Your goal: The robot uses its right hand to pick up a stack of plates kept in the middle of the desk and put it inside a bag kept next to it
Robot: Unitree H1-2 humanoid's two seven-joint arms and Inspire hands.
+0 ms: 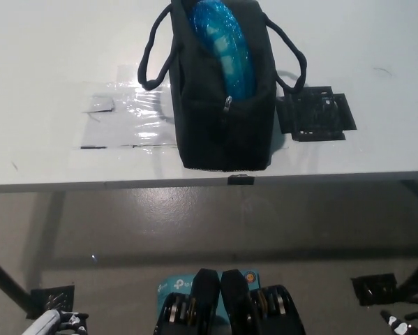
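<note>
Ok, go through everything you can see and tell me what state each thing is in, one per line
Bag: on the desk, unzipped, open at the top.
Plates: inside the bag, on edge, tops showing.
Desk: holds the bag near its front edge.
Left robot hand: low at the bottom left corner.
Right robot hand: low at the bottom right, holding nothing.

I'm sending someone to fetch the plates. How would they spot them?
On the white desk, find the black bag with looped handles near the front edge. The plates stand on edge in its open top: a shiny blue stack, the only coloured thing there.
</note>
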